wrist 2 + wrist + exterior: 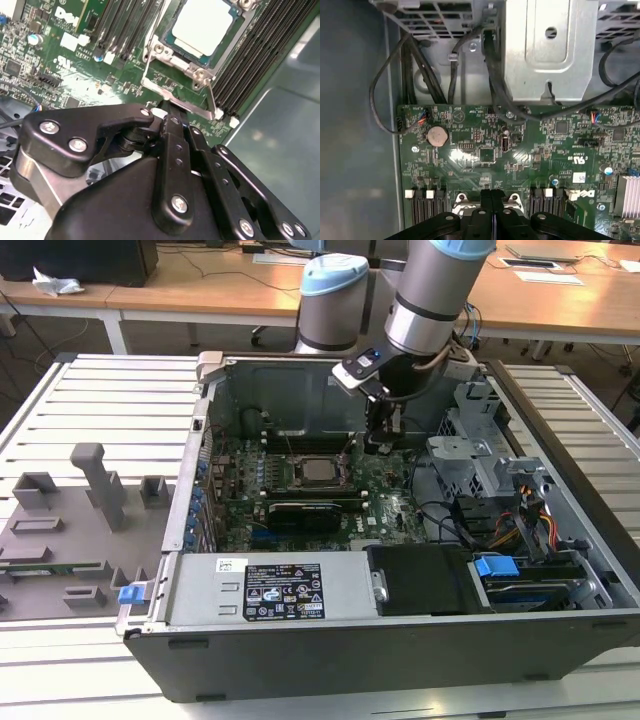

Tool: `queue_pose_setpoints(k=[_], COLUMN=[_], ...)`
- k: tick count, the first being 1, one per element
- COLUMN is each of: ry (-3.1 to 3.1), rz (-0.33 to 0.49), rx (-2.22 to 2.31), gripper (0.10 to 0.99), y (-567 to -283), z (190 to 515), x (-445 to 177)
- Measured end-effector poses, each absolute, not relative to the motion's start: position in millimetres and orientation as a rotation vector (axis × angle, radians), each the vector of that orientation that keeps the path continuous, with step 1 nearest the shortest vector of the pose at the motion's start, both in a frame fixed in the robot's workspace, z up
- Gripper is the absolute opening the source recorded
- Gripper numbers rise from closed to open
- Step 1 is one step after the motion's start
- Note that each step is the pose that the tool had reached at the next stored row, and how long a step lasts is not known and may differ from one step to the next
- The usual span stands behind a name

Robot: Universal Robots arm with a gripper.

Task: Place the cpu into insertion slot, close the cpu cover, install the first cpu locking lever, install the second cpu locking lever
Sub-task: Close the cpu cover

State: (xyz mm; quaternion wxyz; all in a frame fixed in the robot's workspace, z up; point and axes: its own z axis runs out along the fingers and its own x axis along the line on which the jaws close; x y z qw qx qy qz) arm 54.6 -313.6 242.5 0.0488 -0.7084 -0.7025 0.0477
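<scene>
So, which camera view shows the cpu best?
The second wrist view: the cpu is near, silvery top face plain. In the exterior view it is a small square on the board. The first wrist view faces other board parts.

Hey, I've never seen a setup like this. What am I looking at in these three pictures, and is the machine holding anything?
This is a robot arm reaching into an open computer case that lies on a slatted table. The exterior view comes from a camera off the arm; both wrist views come from cameras riding on it, looking past its black gripper. On the green motherboard the silvery cpu is in place, a metal cover framing it. The gripper's fingers are together, with nothing visibly between them, their tips close to a thin metal lever beside the cover.
</scene>
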Motion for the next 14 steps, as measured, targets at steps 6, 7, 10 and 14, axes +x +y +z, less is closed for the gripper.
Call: queue_pose_setpoints(k=[6, 7, 10, 14], ry=[-2.158, -2.169, -2.177, -2.206], rz=[0.112, 0.088, 0.071, 0.008], rx=[-2.176, -2.188, -2.196, -2.225], gripper=[0.106, 0.106, 0.106, 0.106], y=[-309.6, -307.8, -306.6, -305.7], z=[242.6, 242.6, 242.6, 241.9], x=[38.5, 27.3, 19.7, 14.5])
